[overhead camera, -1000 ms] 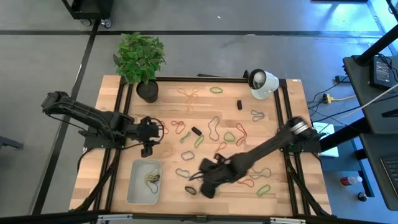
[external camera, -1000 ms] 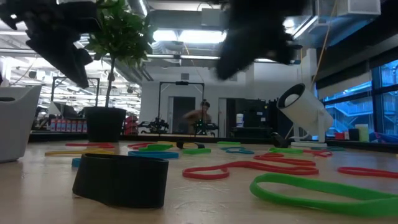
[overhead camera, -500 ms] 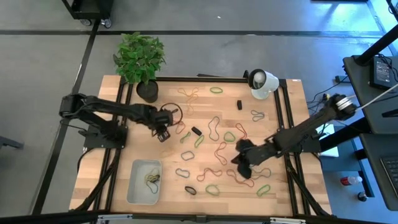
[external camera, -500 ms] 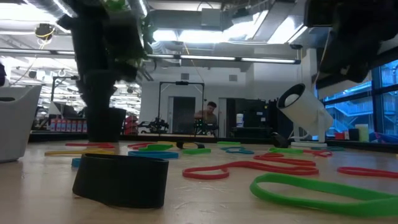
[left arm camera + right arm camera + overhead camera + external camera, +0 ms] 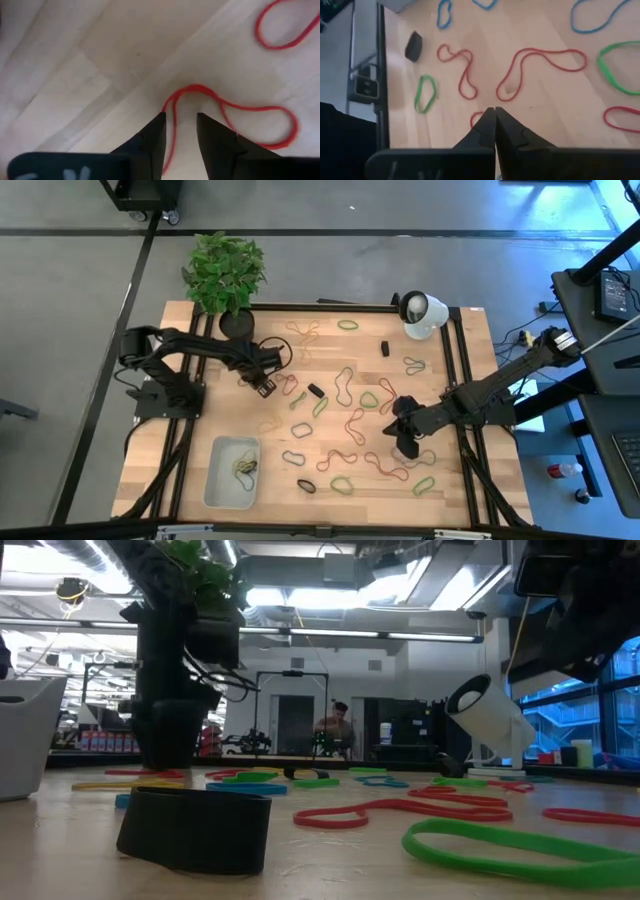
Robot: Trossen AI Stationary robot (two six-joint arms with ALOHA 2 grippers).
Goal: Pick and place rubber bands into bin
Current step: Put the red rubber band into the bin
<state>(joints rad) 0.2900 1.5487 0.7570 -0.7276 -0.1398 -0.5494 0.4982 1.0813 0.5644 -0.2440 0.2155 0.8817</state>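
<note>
Many rubber bands (image 5: 345, 425) in red, green, tan and blue lie scattered flat on the wooden table. The bin (image 5: 214, 480), a pale tray at the near left, has a few bands in it. My left gripper (image 5: 265, 383) points down at a long red band (image 5: 225, 105) beyond the bin. It is open with a narrow gap (image 5: 179, 131), and one strand of that band runs between its fingers. My right gripper (image 5: 403, 445) is shut (image 5: 495, 117) over the right half of the table, above red bands and with nothing in it.
A potted plant (image 5: 237, 327) stands at the far left corner and a white cylindrical device (image 5: 422, 312) at the far right. Two small black blocks (image 5: 384, 347) (image 5: 316, 391) lie among the bands. A black band (image 5: 195, 830) lies close to the low camera. Black rails (image 5: 196, 370) run along both sides.
My left gripper has swung from beside the bin toward the table's right and far side and has come down over the red bands. My right gripper has drawn back from the near middle of the table toward the right edge. It is shut throughout.
</note>
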